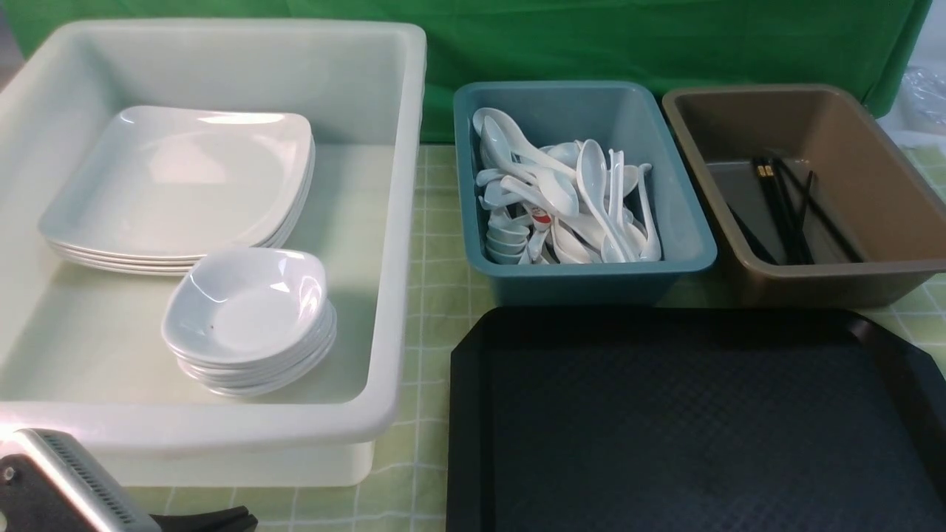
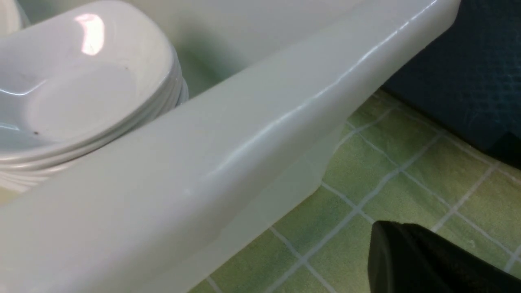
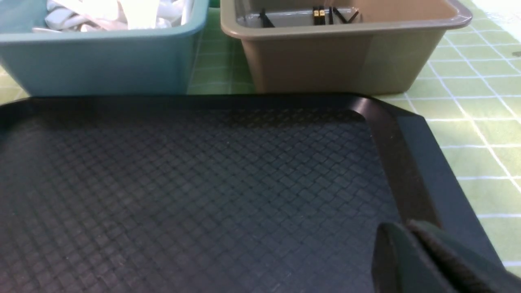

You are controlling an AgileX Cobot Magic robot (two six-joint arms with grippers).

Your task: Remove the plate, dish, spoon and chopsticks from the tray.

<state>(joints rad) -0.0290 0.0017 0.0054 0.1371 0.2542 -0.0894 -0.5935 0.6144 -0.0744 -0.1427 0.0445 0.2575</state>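
In the front view the black tray point(image 1: 695, 421) fills the lower right of the frame, its textured surface bare. The white tub point(image 1: 399, 222) takes up the left half; inside it a stack of large plates point(image 1: 177, 185) sits toward the upper left, with a stack of small dishes point(image 1: 247, 318) just in front of it. In the upper middle the teal tub point(image 1: 687, 229) holds a heap of white spoons point(image 1: 569, 199), and at the upper right the brown tub point(image 1: 872, 177) holds the black chopsticks point(image 1: 783, 210), gold bands toward the back. All stand on a green checked cloth point(image 1: 436, 310). The left gripper point(image 1: 81, 491) shows only as a metal and black piece in the lower left corner, in front of the white tub. In the left wrist view the white tub's rim point(image 2: 244, 134) crosses the frame diagonally, the dishes point(image 2: 77, 97) lie upper left, and a black fingertip point(image 2: 423, 260) sits lower right over the cloth; the left gripper is closed and holds nothing. In the right wrist view the tray point(image 3: 203, 191) fills the lower frame, the teal and brown tubs stand along the top, and a dark fingertip point(image 3: 423, 256) sits lower right above the tray's corner; the right gripper is almost closed, and nothing is seen in it.
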